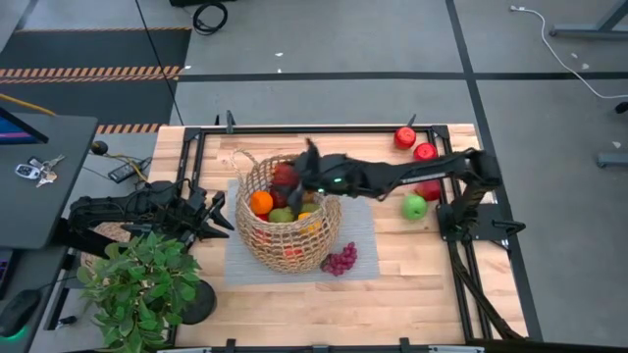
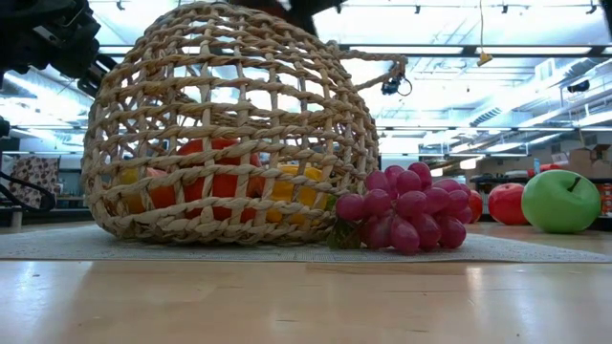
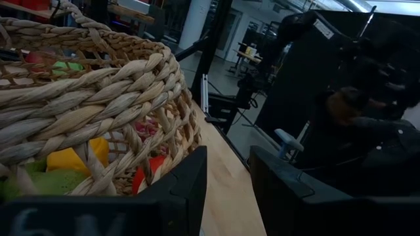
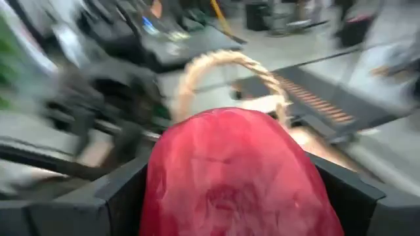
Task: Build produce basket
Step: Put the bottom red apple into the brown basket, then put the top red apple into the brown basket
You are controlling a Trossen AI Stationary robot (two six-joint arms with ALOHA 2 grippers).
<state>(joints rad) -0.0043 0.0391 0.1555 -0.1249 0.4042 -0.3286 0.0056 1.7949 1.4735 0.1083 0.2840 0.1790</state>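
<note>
The tan wicker basket [image 1: 285, 224] [image 2: 229, 124] [image 3: 85, 98] rests on a grey mat [image 1: 365, 240] mid-table, with an orange [image 1: 261, 202], yellow and green produce inside. My right gripper [image 1: 294, 176] [image 4: 239, 196] reaches from the right over the basket's mouth, shut on a dark red fruit [image 1: 285, 175] [image 4: 236, 164]. Purple grapes [image 1: 340, 259] [image 2: 406, 210] lie on the mat against the basket's side. My left gripper [image 1: 211, 214] waits mostly shut just left of the basket. My right gripper pinches the dark red fruit by its two opposite sides [image 4: 157, 190] between its two fingers [image 4: 118, 196]. The fingers come nearly level from the table's right side. The fruit is lifted clear, above the basket's open mouth, near a loop handle [image 4: 223, 62].
A green apple [image 1: 414, 206] [image 2: 559, 201] and red apples [image 1: 404, 136] [image 1: 425, 152] lie on the table's right part beside the right arm. A potted green plant [image 1: 137, 284] stands at the near left. Bare wood lies along the near edge [image 1: 412, 304].
</note>
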